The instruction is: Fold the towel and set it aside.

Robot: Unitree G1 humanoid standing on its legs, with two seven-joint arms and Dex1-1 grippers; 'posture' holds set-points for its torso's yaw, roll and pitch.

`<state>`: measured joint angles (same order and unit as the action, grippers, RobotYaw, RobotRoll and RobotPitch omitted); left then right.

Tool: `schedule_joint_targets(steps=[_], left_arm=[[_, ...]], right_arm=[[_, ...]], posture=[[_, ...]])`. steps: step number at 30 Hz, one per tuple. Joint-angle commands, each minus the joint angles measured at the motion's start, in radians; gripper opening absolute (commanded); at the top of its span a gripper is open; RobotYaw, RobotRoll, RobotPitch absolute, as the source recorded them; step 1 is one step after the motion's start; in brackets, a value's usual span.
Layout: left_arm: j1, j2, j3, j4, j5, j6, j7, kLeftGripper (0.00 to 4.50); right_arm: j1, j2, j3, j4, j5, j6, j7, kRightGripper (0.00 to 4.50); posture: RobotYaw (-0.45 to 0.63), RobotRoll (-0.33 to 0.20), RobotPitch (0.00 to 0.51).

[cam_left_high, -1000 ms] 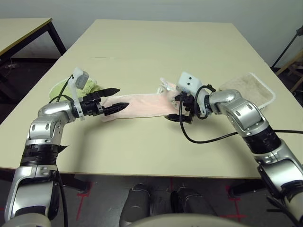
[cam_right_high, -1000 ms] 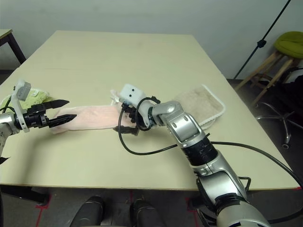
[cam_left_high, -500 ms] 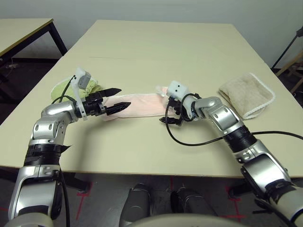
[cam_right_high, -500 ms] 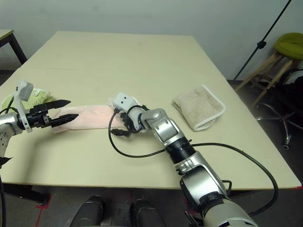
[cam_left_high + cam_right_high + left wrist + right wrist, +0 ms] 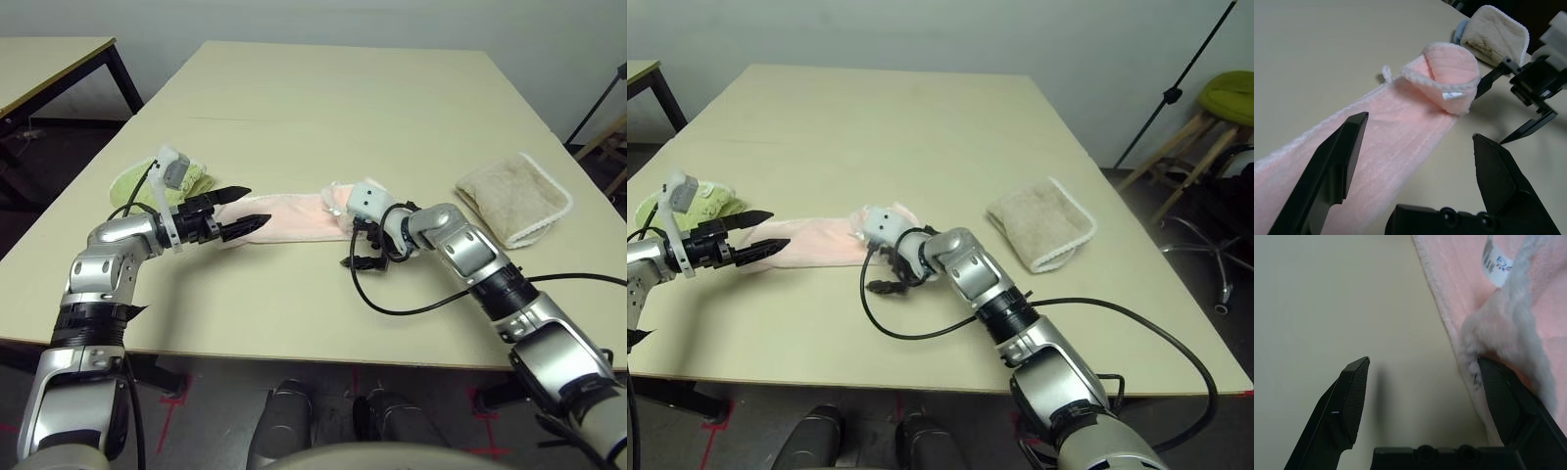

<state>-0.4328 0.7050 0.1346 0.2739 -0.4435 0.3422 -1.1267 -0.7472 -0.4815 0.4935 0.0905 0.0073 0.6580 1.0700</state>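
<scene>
The pink towel (image 5: 294, 217) lies as a long narrow strip across the table's near middle. Its right end (image 5: 1449, 73) is curled back over itself, white scalloped edging and a small label showing. My left gripper (image 5: 257, 204) hovers open over the strip's left end, one finger over the towel, the other over bare table on its near side. At the curled right end my right gripper (image 5: 353, 247) is open and low on the table. One of its fingers (image 5: 1501, 391) touches the towel's fluffy edge (image 5: 1484, 338). The other finger is over bare table on the near side.
A folded light-green towel (image 5: 132, 181) sits just left of the left gripper, near the table's left edge. A folded beige towel (image 5: 514, 196) lies at the right. A black cable (image 5: 431, 299) loops on the table under the right forearm. Another table (image 5: 49, 59) stands at the far left.
The right arm has dropped and drawn back toward the near edge, uncovering the beige towel, and the towel's right end now lies curled on the table. The left gripper has barely moved.
</scene>
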Motion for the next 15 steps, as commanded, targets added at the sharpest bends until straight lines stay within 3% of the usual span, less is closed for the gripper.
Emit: schedule_joint_targets(steps=[1, 9, 15], left_arm=[[0.01, -0.004, -0.005, -0.014, 0.001, 0.01, 0.0, 4.5], [0.0, -0.017, -0.012, -0.011, 0.007, 0.009, 0.003, 4.5], [-0.006, -0.038, -0.019, -0.058, 0.003, 0.025, 0.034, 4.5]], right_arm=[[-0.041, -0.05, -0.024, -0.064, 0.029, 0.028, 0.065, 4.45], [-0.122, -0.109, -0.101, -0.039, 0.083, 0.037, 0.117, 4.45], [-0.178, -0.109, -0.222, 0.171, 0.054, -0.051, -0.014, 4.45]], posture=[[0.14, 0.0, 0.073], [0.14, 0.0, 0.075], [0.13, 0.0, 0.081]])
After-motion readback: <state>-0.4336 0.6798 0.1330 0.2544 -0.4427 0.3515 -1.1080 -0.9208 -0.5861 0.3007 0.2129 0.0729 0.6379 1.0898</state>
